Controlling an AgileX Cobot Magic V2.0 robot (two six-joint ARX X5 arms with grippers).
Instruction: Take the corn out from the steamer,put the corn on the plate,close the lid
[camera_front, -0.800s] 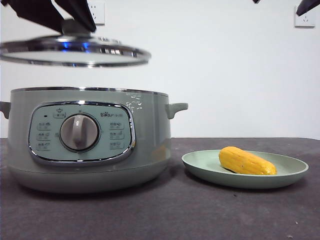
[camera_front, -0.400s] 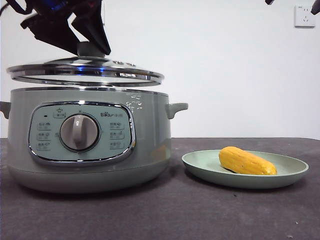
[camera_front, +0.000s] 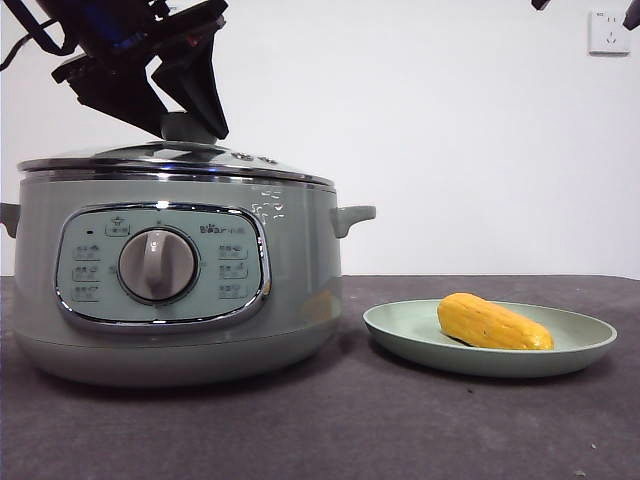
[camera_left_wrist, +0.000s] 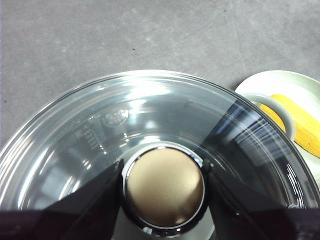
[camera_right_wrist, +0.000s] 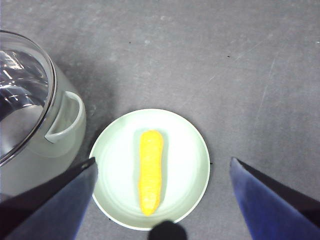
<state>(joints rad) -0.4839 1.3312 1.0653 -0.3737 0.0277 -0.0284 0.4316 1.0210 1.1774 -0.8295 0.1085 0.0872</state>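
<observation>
The glass lid (camera_front: 175, 160) now rests on the sage-green steamer (camera_front: 180, 280) at the left of the front view. My left gripper (camera_front: 185, 125) comes down from above and is shut on the lid's knob (camera_left_wrist: 164, 186), one jaw on each side of it. The yellow corn (camera_front: 493, 322) lies on the pale-green plate (camera_front: 400, 330) to the right of the steamer; the right wrist view shows the corn (camera_right_wrist: 150, 170) lengthwise in the middle of the plate (camera_right_wrist: 187, 155). My right gripper (camera_right_wrist: 162, 200) hangs high above the plate, open and holding nothing.
The steamer's side handle (camera_front: 352, 216) sticks out toward the plate. Dark grey tabletop (camera_front: 350, 430) runs in front of both. A wall socket (camera_front: 609, 32) is at the top right.
The left gripper has lowered the lid from well above the steamer down onto its rim. The corn and plate have not moved; the right arm has shifted slightly to the right.
</observation>
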